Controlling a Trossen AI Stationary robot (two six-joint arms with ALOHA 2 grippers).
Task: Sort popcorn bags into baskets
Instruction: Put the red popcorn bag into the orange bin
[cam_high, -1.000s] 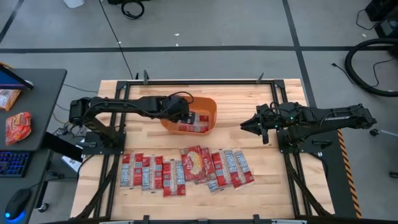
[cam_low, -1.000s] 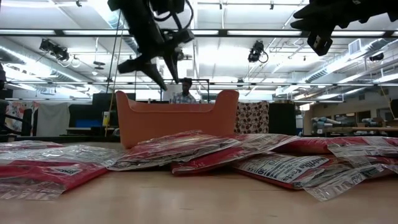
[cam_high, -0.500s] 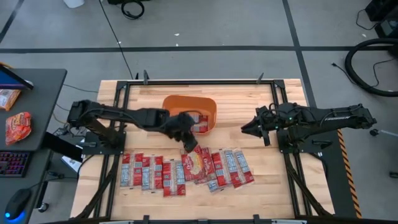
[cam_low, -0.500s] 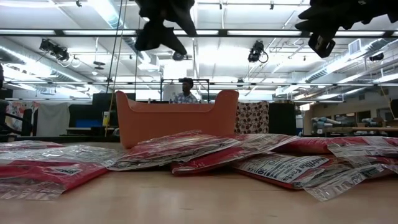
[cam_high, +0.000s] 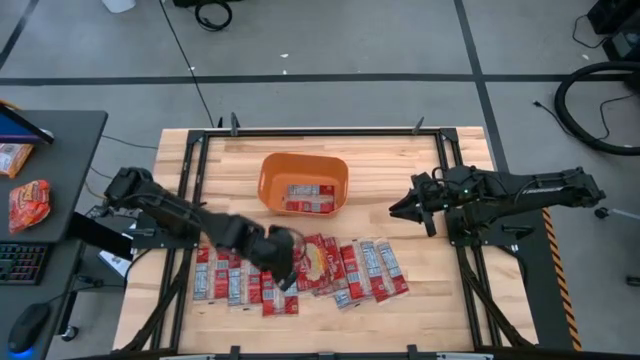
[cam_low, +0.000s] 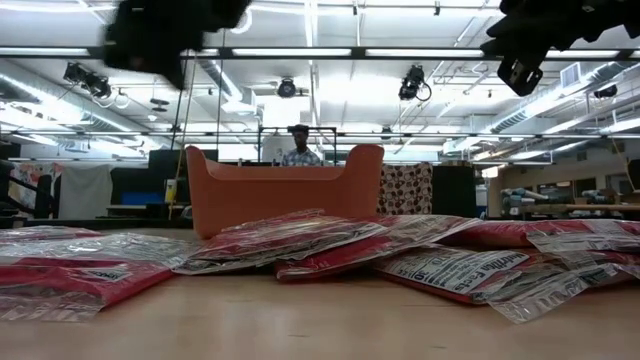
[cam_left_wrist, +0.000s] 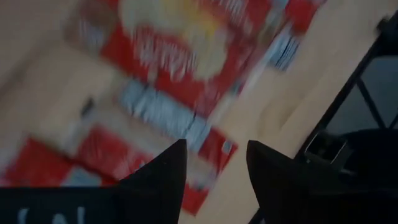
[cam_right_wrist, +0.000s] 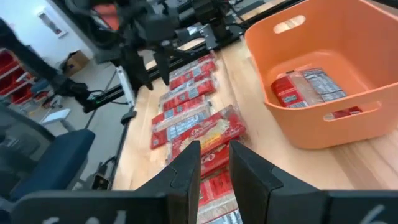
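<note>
Left gripper (cam_high: 285, 262): fingers parted, empty, above the row of flat red popcorn bags (cam_high: 300, 272) along the table's near edge.
Orange plastic tub (cam_high: 272, 172): table's far middle, holding packets.
Right gripper (cam_high: 402, 205): right side, narrow gap, empty.

You had a grey floor (cam_high: 380, 40) crossed by dark tape lines (cam_high: 300, 78) around the wooden table (cam_high: 390, 165). A dark desk (cam_high: 60, 150) stood at nine o'clock. Fluorescent ceiling strips (cam_low: 420, 52) lit the room.
</note>
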